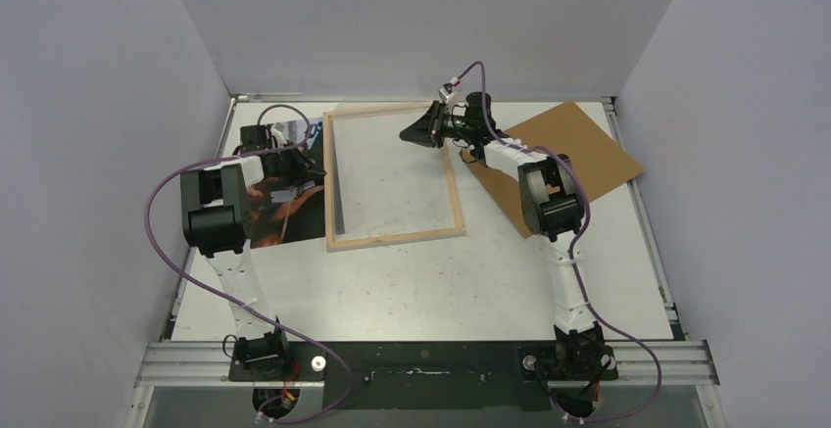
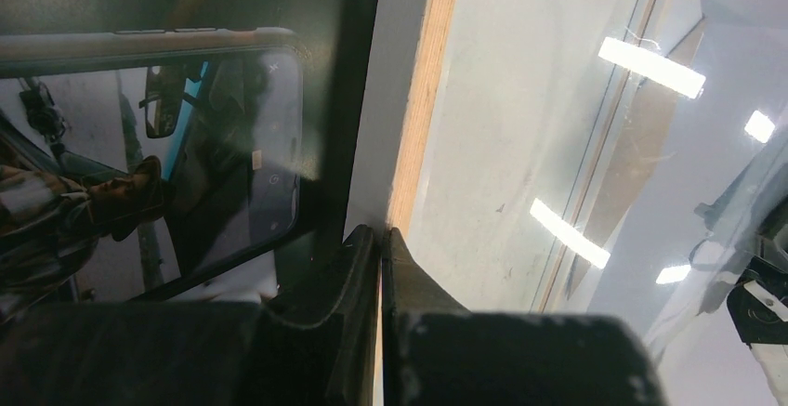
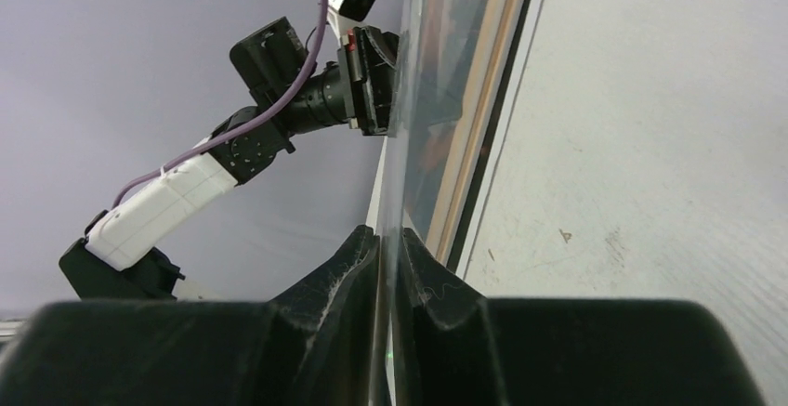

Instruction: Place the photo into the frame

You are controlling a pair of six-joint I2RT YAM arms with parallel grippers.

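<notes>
The frame [image 1: 392, 237] lies flat mid-table with its wood side up, and its wood strip [image 2: 423, 99] also shows in the left wrist view. Left of it, partly under my left arm, lies the photo [image 1: 294, 217], its dark car picture [image 2: 186, 146] facing up. A thin clear pane [image 3: 409, 146] stands edge-on over the frame. My right gripper [image 1: 407, 134] [image 3: 388, 236] is shut on the pane's near edge. My left gripper [image 1: 314, 166] [image 2: 382, 234] [image 3: 383, 81] is shut beside the frame's left strip. The pane mirrors ceiling lights.
A brown backing board [image 1: 578, 144] lies at the back right, partly under my right arm. White walls close in the table on three sides. A purple cable loops off each arm.
</notes>
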